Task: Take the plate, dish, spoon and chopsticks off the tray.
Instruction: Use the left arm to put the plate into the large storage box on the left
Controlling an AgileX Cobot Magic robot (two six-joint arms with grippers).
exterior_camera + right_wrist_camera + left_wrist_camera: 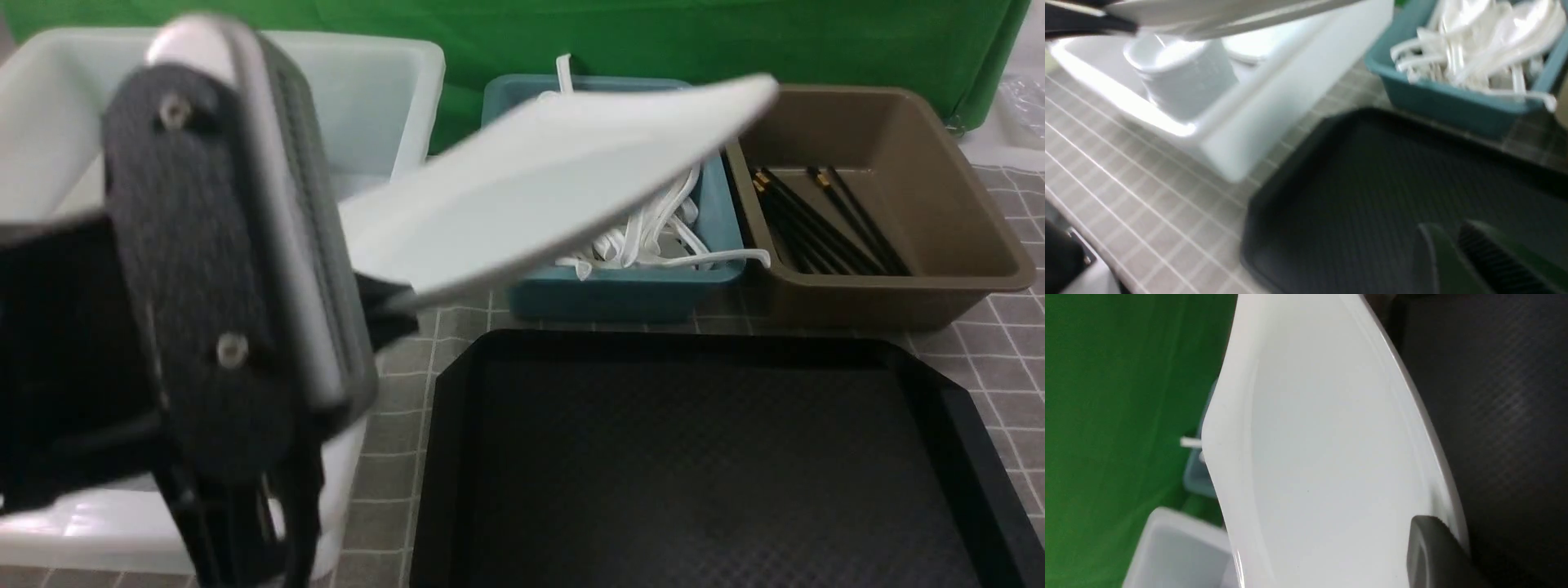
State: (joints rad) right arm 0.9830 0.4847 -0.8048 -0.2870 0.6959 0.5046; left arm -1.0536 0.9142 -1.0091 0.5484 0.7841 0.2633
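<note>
Black diamond-textured plastic tray (694, 339) lies bare (clearing looks nearly done). Beyond its far-left corner, the large glossy white square plate (555, 180) hangs tilted, its diagonal rising rightward toward the brown bin (898, 302), probably bound for the white tub (384, 90). The left gripper (384, 306) pinches its low edge. The empty right gripper (1447, 245) is pressed nearly together.

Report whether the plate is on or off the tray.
Off: the left claw holds the plate tilted in the air, clear of the tray.

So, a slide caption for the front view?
Left gripper holds the white plate tilted aloft, beyond the black tray's far rim.
</note>
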